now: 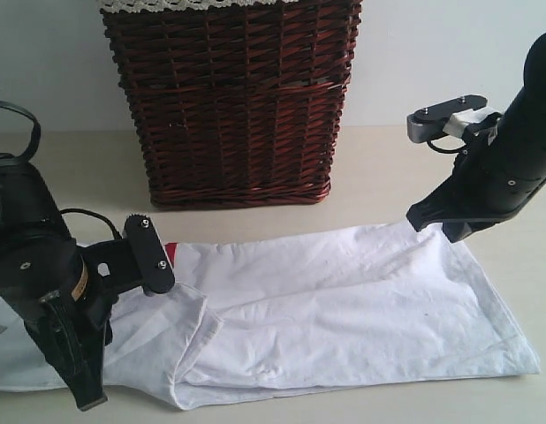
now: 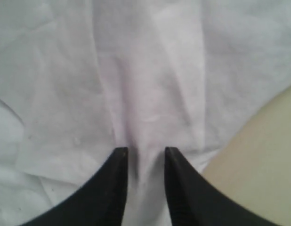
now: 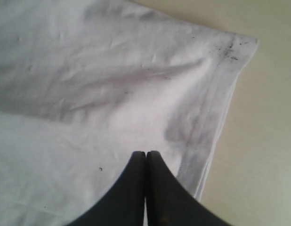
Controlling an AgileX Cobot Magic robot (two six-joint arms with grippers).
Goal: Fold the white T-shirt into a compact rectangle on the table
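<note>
White T-shirt [image 1: 344, 291] was straddled by the left gripper [image 2: 144, 151], jaws apart, and probably pinned steady by the closed-up right gripper [image 3: 146, 153].

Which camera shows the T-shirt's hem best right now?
The right wrist view: the hem of the white T-shirt runs close up beside the shut right hand, stitching clear. The exterior view shows it smaller, at the shirt's right end. The left wrist view shows only creased cloth, no hem.
</note>
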